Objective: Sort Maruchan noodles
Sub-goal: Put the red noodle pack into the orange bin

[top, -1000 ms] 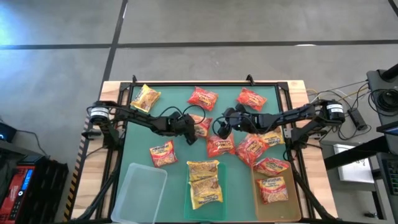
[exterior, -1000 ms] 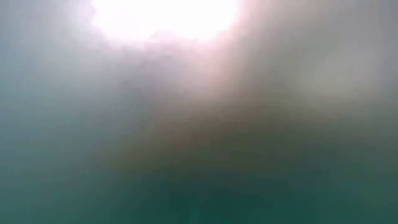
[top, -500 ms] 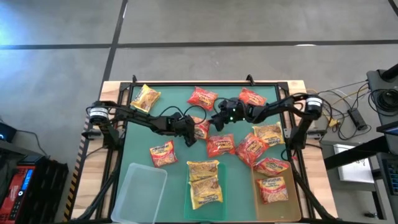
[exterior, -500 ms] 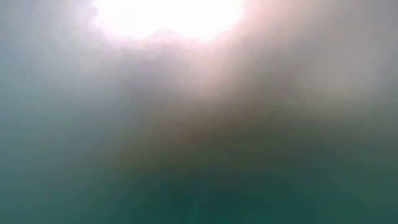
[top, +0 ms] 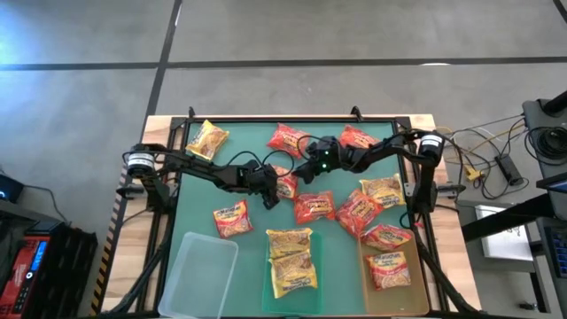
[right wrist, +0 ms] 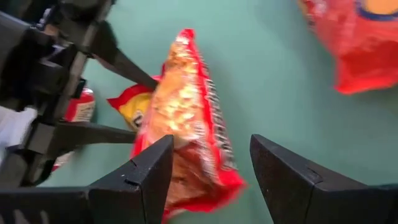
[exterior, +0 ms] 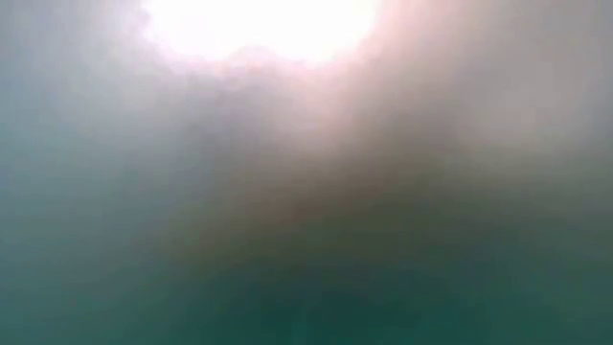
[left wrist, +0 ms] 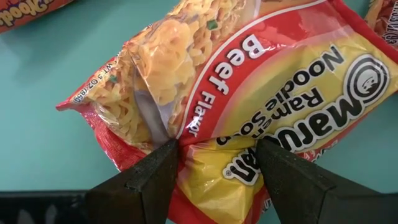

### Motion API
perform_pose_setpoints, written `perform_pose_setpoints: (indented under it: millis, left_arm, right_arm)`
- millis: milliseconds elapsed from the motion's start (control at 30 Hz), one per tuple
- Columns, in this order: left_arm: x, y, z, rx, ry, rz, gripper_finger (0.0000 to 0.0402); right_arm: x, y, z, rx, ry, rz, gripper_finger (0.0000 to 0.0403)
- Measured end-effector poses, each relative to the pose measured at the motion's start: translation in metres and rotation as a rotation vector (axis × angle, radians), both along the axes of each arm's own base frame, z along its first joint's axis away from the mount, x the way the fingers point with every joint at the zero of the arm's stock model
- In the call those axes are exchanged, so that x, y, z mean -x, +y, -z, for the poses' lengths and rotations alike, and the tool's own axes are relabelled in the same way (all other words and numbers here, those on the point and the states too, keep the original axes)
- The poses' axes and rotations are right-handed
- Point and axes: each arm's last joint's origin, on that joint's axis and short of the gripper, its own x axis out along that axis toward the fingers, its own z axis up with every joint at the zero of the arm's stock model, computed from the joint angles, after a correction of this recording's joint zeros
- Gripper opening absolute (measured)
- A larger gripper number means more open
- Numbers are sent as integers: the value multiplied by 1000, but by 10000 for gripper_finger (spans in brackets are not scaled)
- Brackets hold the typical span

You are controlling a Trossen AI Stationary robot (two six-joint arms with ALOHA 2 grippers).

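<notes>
My left gripper [top: 273, 188] is part open around a red-and-yellow beef-flavour noodle packet [left wrist: 249, 81] at the table's middle; the packet also shows in the high view [top: 286, 183]. My right gripper [right wrist: 211, 142] is open and empty. It sits just to the far right of that packet [right wrist: 186, 124] and faces its edge and my left gripper [right wrist: 118, 99]. Other red and yellow packets lie flat on the green mat [top: 252, 146]. The low view shows only blur. My left gripper holds the packet's near end [left wrist: 189, 140] between its two fingers, one on each side. The plastic is creased beside one fingertip [left wrist: 166, 149]. The fingers come from the table's left, slanting down. I cannot tell whether the packet is clear of the mat.
Near the front edge stand an empty clear tray [top: 190, 275], a green tray [top: 267, 283] with yellow packets and an amber tray [top: 365, 292] with red-orange packets. Loose packets lie at the far left [top: 208, 139], far middle [top: 289, 139], far right [top: 357, 138] and right [top: 359, 213].
My right gripper has swung a little to the left. It has left the packets at the right and now sits beside the packet that my left gripper holds. My left gripper and its packet have kept still.
</notes>
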Motion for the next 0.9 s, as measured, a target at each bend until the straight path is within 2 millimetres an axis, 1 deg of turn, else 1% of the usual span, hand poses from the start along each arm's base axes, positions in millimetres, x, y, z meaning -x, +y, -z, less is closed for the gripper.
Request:
perform_pose_setpoints:
  millis: [133, 300, 500, 800, 900]
  left_arm:
    - [0, 0, 0, -10, -1, -4, 208]
    - [-1, 1, 0, -16, -12, -5, 208]
    - [-2, 1, 0, -22, -35, -6, 208]
    - [-4, 2, -1, -27, -53, -11, 208]
    - [-4, 2, -1, -42, -61, -22, 208]
  right_arm:
    - [-3, 4, -2, 1, -8, -16, 201]
    - [-8, 17, -2, 14, -7, -57, 201]
    - [-11, 26, -2, 16, -6, -81, 201]
    - [-11, 26, -2, 39, -7, -95, 199]
    - [-11, 26, -2, 44, -7, -97, 182]
